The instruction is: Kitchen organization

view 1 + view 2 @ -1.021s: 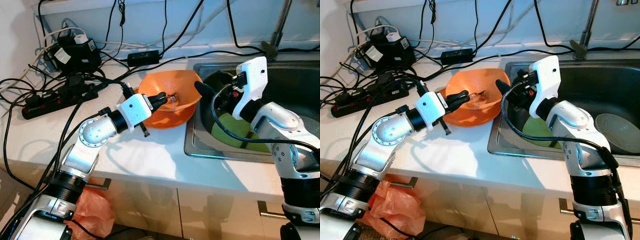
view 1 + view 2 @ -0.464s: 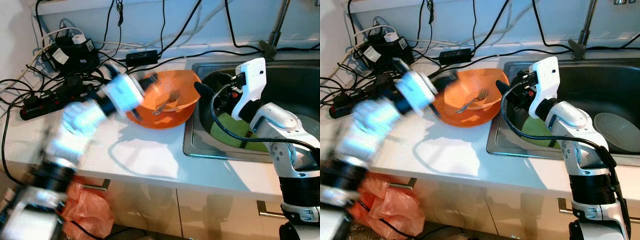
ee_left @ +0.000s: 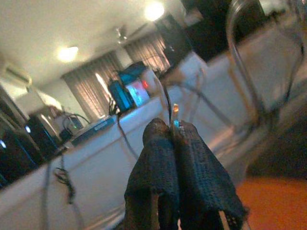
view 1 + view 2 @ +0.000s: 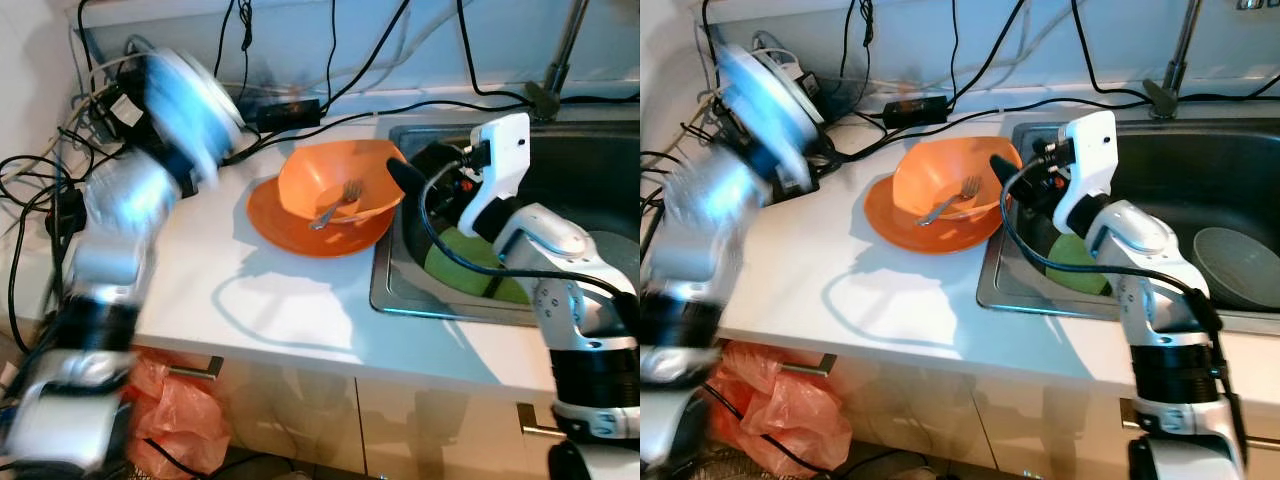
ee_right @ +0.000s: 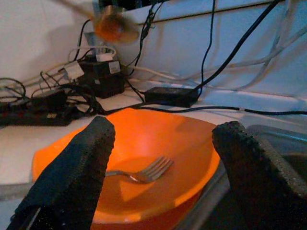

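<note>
The left tool (image 3: 173,143) is up in the air, pressed together, holding nothing. On the counter (image 4: 290,300) sits an orange bowl (image 4: 340,180) with a fork (image 4: 335,203), not put away. The right tool (image 5: 160,158), spread wide, waits beside it.

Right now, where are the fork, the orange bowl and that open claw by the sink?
fork (image 4: 334,204): left eye view, on its handle.
bowl (image 4: 306,176): left eye view, on the inner wall.
right claw (image 5: 160,143): right wrist view, midway between its two black fingertips.

Cables (image 4: 60,200) crowd the counter (image 4: 290,290) left of the bowl (image 4: 335,180).
</note>
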### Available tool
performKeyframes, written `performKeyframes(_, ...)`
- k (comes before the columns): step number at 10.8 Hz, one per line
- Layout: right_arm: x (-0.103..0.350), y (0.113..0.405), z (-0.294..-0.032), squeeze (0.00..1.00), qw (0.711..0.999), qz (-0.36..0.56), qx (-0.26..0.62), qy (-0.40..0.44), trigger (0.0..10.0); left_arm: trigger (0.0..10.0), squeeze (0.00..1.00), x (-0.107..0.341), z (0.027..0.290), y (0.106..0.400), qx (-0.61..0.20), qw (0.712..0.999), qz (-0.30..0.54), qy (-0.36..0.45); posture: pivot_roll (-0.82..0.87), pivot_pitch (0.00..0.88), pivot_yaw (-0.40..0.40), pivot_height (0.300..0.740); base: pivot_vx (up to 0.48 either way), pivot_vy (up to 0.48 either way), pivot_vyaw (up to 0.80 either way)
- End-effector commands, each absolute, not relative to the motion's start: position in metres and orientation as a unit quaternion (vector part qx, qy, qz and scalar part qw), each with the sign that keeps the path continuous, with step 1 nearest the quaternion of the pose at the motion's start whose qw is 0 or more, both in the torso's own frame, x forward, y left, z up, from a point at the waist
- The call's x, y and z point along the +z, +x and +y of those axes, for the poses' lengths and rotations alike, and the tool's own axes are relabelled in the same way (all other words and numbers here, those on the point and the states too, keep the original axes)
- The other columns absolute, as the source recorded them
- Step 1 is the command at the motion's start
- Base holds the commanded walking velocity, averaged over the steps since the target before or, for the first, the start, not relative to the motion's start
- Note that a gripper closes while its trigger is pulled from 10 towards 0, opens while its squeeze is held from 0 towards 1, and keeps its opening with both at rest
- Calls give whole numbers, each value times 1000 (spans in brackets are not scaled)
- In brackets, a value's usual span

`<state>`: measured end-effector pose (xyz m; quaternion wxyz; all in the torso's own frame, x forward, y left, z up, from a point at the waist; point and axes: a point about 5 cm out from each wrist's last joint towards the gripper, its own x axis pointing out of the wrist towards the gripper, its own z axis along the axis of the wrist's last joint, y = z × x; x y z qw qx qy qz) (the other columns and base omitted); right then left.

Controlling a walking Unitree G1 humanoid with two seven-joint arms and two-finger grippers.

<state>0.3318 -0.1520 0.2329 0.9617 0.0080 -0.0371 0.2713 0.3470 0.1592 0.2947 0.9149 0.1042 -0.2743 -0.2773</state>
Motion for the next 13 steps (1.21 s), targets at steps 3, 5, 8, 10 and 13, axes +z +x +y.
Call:
performKeyframes(3, 238, 339, -143, 0, 966, -49, 243, 77, 10000, 0, 0, 295, 150, 352, -280, 905, -234, -219, 94, 18, 155, 740, 0, 0, 0)
performKeyframes(5, 241, 340, -128, 0, 953, -63, 236, 177, 10000, 0, 0, 270, 127, 351, -327, 848, -139, -394, 89, 22, 150, 740, 0, 0, 0)
performKeyframes(8, 243, 342, -114, 0, 911, -67, 211, 347, 10000, 0, 0, 241, 113, 349, -331, 751, -57, -568, 82, 29, 147, 740, 0, 0, 0)
performKeyframes(10, 247, 341, -110, 0, 900, -74, 211, 373, 10000, 0, 0, 231, 109, 347, -331, 729, -25, -599, 77, 37, 146, 740, 0, 0, 0)
performKeyframes(13, 250, 342, -112, 0, 895, -79, 201, 390, 10000, 0, 0, 225, 108, 344, -325, 717, -3, -617, 77, 45, 145, 740, 0, 0, 0)
